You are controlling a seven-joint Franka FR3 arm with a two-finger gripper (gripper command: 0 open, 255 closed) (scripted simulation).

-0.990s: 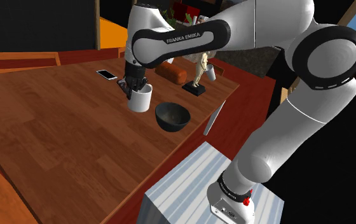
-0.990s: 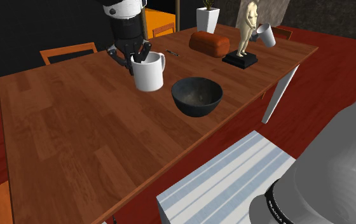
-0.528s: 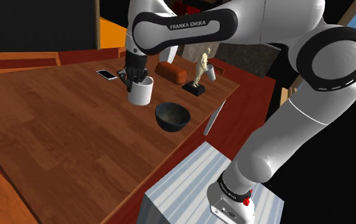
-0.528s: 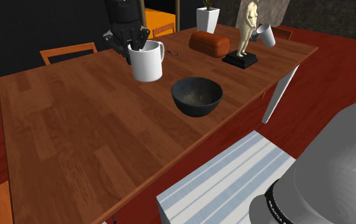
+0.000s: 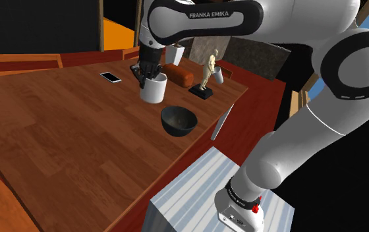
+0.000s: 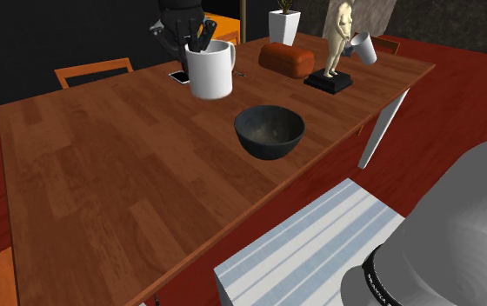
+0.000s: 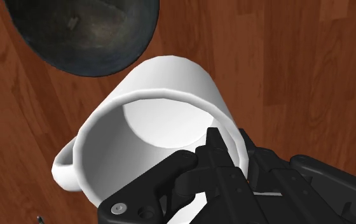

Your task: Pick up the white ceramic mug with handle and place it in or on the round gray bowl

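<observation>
Nearest, the striped stand sits at the bench edge. No defect noted.

Next out, the round dark grey bowl rests upright on the bench, empty, mouth open upward. It appears stiff and stable enough to receive a load.

Just beyond it, the white mug hangs clear of the wood, beside the bowl and not yet over it. The pincer is clamped on the mug's rim wall, one finger inside and one outside, on the side roughly opposite the handle.

Assessment: the mug reads as rigid, hard and smooth-walled, so probably slippery under narrow pads. It is hollow but likely of fair weight. A rim pinch is off-centre, so the body may swing or tilt, and the wrist view shows it at a slant to the fingers. The wall is the sound place to hold; the handle is too thin a loop. It is likely brittle against the bowl, so a gentle lowering is advised.

Farthest, a phone, a brown loaf-shaped object and a statuette stand well apart from the path.
</observation>
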